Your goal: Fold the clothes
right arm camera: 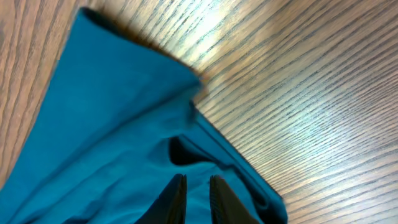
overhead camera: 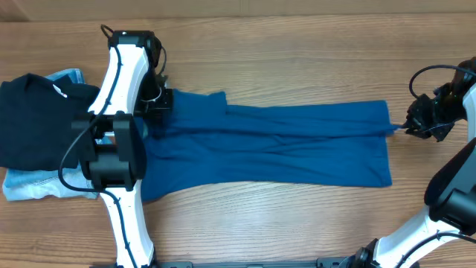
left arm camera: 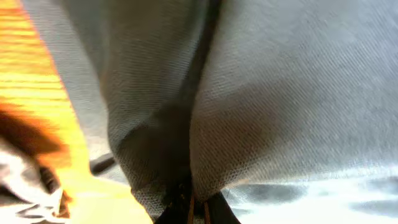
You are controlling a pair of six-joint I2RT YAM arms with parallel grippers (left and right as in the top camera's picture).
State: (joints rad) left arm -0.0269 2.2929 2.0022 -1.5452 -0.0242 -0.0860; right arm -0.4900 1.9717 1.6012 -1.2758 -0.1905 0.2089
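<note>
We find the clothes [overhead camera: 297,145] flat on the worktop [overhead camera: 297,59], long axis running between the arms, with the left gripper [overhead camera: 159,108] clamped on the left end and the right gripper [overhead camera: 407,127] part open at the right edge.

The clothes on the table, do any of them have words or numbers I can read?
There are no words, numbers or signs that can be read in any view.
The blue shirt is plain, with no print.
The black garment has a tiny white spot, maybe a tag, too small to read.
The jeans show no label.
</note>
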